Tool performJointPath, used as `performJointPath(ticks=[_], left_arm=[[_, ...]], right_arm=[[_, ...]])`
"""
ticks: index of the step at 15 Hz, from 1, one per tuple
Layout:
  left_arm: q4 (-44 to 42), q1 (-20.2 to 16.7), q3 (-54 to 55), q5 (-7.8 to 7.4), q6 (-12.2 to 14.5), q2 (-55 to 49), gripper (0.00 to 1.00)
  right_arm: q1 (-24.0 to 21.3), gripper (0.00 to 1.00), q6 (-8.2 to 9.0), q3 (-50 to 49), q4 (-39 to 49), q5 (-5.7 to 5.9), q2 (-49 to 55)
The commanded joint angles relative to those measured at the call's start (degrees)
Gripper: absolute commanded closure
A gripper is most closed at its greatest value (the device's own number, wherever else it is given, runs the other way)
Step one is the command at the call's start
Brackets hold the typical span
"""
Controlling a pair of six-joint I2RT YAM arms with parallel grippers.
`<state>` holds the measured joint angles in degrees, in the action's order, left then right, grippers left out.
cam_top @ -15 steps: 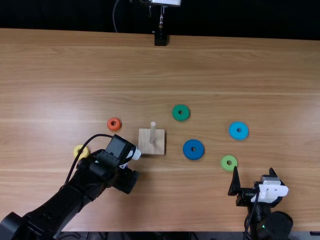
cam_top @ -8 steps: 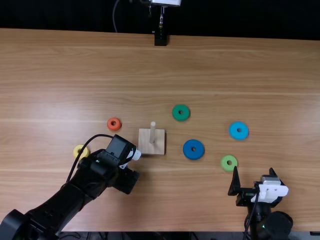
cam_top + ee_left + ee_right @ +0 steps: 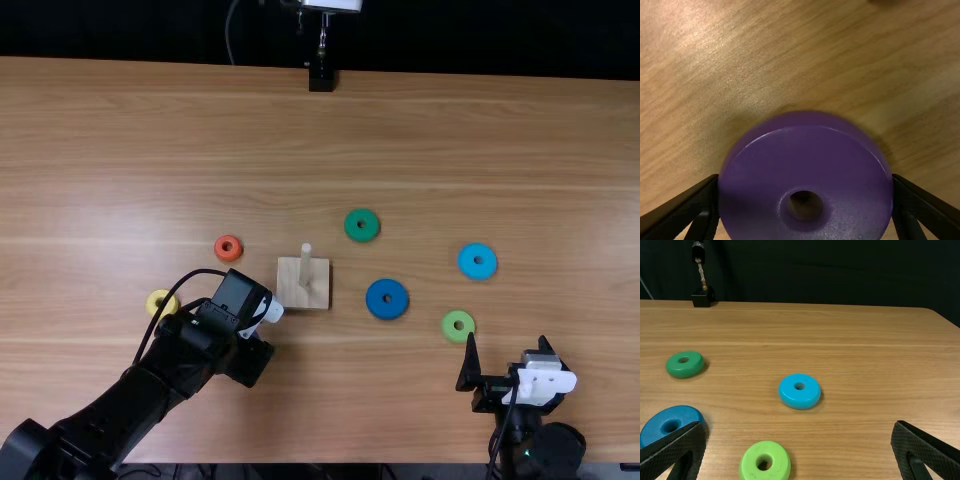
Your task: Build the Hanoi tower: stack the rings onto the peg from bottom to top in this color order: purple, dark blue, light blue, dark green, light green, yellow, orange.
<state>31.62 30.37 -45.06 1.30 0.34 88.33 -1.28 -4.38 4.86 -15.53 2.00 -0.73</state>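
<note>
My left gripper [image 3: 249, 360] is just left of and nearer than the peg base [image 3: 291, 294], whose peg [image 3: 306, 262] is bare. In the left wrist view, the left gripper [image 3: 806, 178] is shut on the purple ring [image 3: 806, 145], one finger against each side. My right gripper [image 3: 507, 342] stands open at the near right; in its wrist view the right gripper [image 3: 798, 424] holds nothing. On the table lie the dark blue ring [image 3: 387, 312], light blue ring [image 3: 490, 262], dark green ring [image 3: 350, 226], light green ring [image 3: 447, 325], yellow ring [image 3: 152, 300] and orange ring [image 3: 219, 246].
The wooden table [image 3: 480, 140] has a black-footed stand [image 3: 321, 78] at its far edge. The left arm's forearm and cable pass close beside the yellow ring. Near the right gripper's left finger is the light green ring.
The left gripper has stayed in the same place. The right arm and the loose rings have stayed put.
</note>
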Motion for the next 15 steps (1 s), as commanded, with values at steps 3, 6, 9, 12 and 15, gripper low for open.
performJointPath(ticks=[3,6,9,12,15], left_arm=[[4.03,-1.28,-9.7,0.7,4.51,-2.82,1.0],[17.95,-1.01,-19.72,0.81,4.41,-2.82,1.0],[27.45,-2.51,-29.56,0.49,4.09,-1.85,1.0],[39.26,-2.68,-42.66,-0.14,3.99,4.39,1.0],[43.16,-2.42,-53.82,-0.46,3.77,9.4,1.0]], right_arm=[[-0.39,0.0,0.06,-3.81,-3.73,1.16,0.73],[-0.39,0.0,0.06,-3.81,-3.73,1.16,0.73],[-0.39,0.0,0.06,-3.81,-3.73,1.16,0.73],[-0.39,0.0,0.06,-3.81,-3.83,1.16,0.73],[-0.39,0.0,0.06,-3.81,-3.73,1.16,0.73]])
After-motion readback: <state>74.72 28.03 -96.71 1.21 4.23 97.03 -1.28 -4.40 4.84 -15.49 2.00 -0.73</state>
